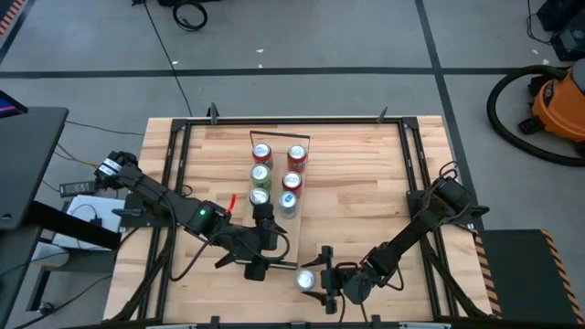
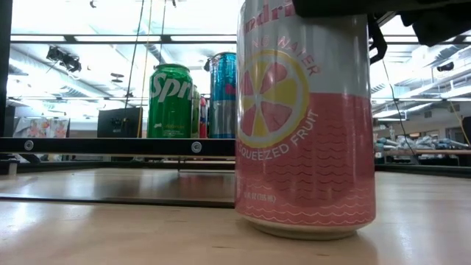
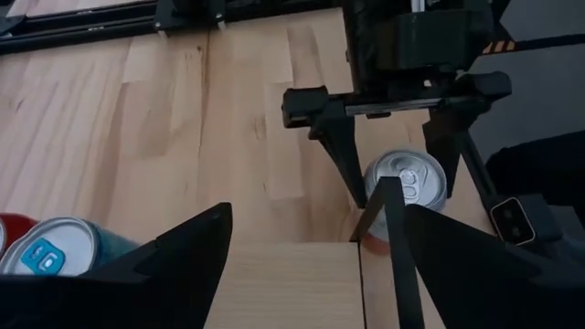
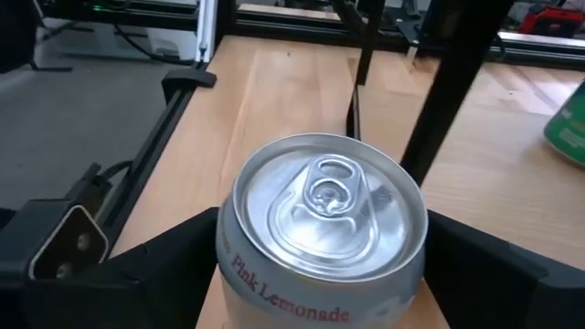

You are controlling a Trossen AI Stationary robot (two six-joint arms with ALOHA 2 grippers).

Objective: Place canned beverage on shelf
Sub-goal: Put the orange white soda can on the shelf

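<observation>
You can't see the top of the pink lemonade can [image 2: 305, 118] in the low view; the frame cuts it off. It hides part of the blue can [image 2: 223, 94] behind. From above, the shelf [image 1: 294, 212] cans' labels are too small to read.

— What carries everything?
— A wooden table [image 1: 366, 192], filling the middle of the high view.
— What lies on it?
— The shelf [image 1: 285, 233], a narrow plank running from upper centre towards the bottom, with six cans [image 1: 275, 177] in two rows on its upper part. Near the bottom edge, right of the plank, a pink can [image 1: 305, 280] stands upright on the tabletop.
</observation>
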